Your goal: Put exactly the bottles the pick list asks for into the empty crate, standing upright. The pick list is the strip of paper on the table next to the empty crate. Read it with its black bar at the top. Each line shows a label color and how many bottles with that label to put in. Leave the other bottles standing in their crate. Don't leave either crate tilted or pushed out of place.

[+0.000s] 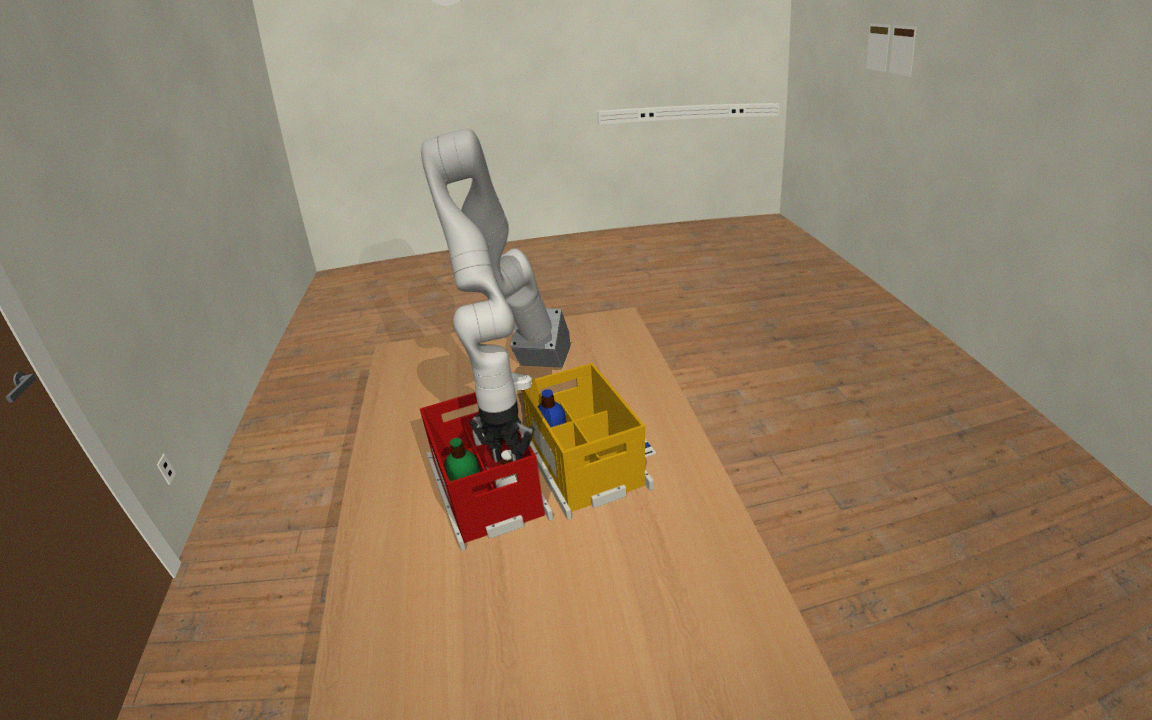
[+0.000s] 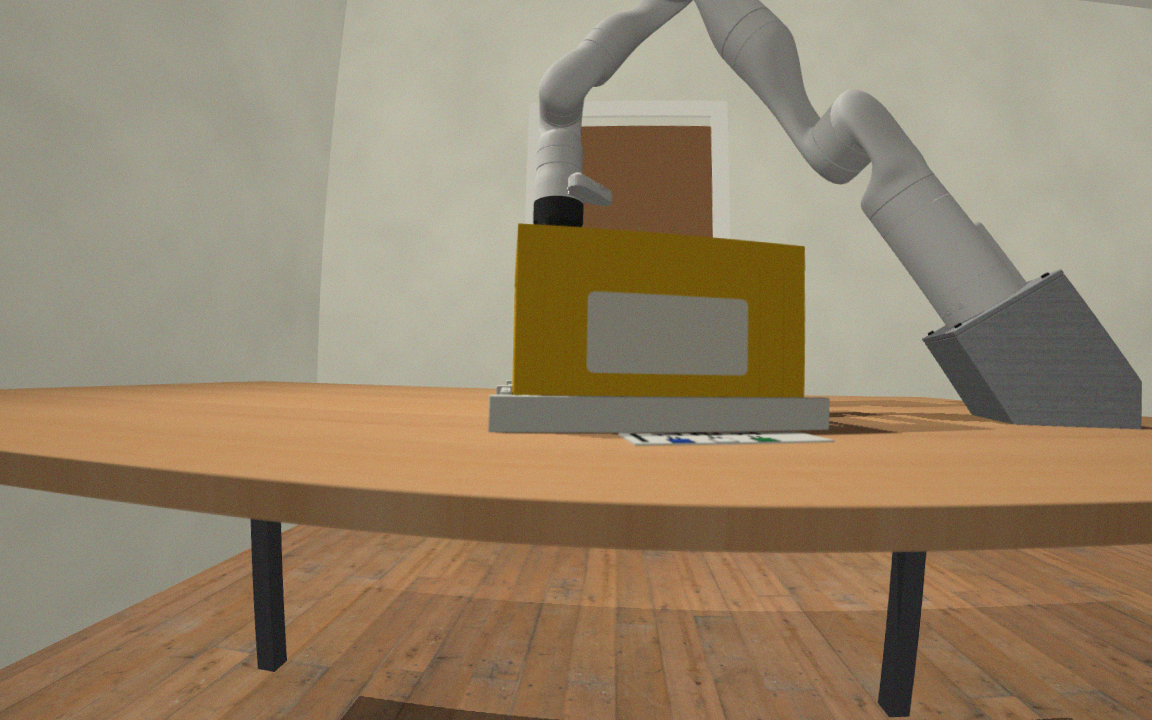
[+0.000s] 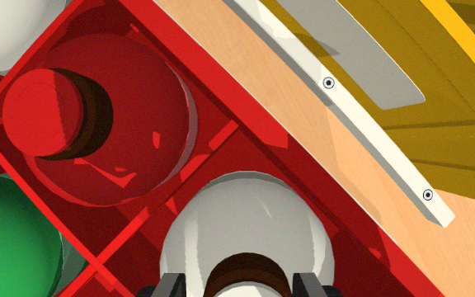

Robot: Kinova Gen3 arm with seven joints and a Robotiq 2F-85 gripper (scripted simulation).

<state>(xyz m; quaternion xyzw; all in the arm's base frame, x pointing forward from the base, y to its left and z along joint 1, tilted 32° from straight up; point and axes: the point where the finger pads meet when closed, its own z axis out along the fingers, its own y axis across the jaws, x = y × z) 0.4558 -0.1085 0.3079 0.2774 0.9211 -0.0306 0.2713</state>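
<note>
The hand points down into the red crate, its fingers part-way apart astride the dark neck of the white bottle, with a gap visible at one side; it holds nothing firmly. The bottle stands upright in its cell, its long axis running along the hand's approach, so the coming squeeze turns on the neck lying between both pads.

Outward in the wrist view, the red bottle is near at 11 o'clock, the green bottle at the lower left. The yellow crate, the likely destination, is at 1 o'clock; the top view shows a blue bottle inside.
</note>
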